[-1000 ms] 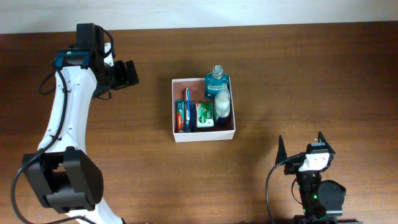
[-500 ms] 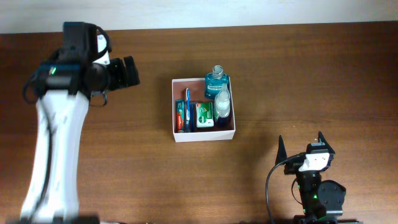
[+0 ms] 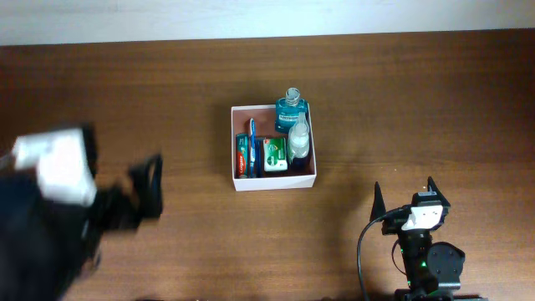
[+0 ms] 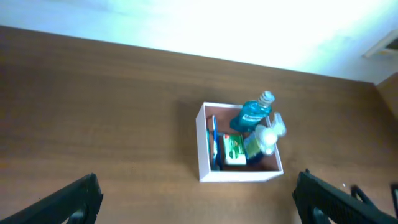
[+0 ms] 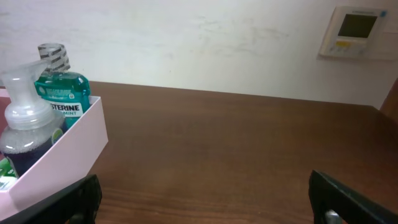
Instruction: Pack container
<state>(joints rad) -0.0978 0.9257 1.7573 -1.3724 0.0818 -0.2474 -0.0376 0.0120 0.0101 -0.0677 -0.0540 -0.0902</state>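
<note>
Both grippers, the left gripper (image 3: 146, 186) and the right gripper (image 3: 405, 188), stand wide open and empty. Mid-counter (image 3: 435, 100), the container (image 3: 272, 182) sits packed. Its mouthwash bottle (image 3: 291, 109) pokes above the wall, so a low arm sweep might topple it.

My right pincer (image 3: 404, 192) hanging low right over the brown tabletop (image 3: 167, 100), jaws standing wide on nothing, my left pincer (image 3: 149, 186) showing as a dark blur at left, well apart from the white container (image 3: 274, 183) holding blue bottle (image 3: 291, 111), clear bottle (image 3: 299, 140), green box (image 3: 275, 155), toothpaste (image 3: 242, 159), toothbrush (image 3: 252, 134)
</note>
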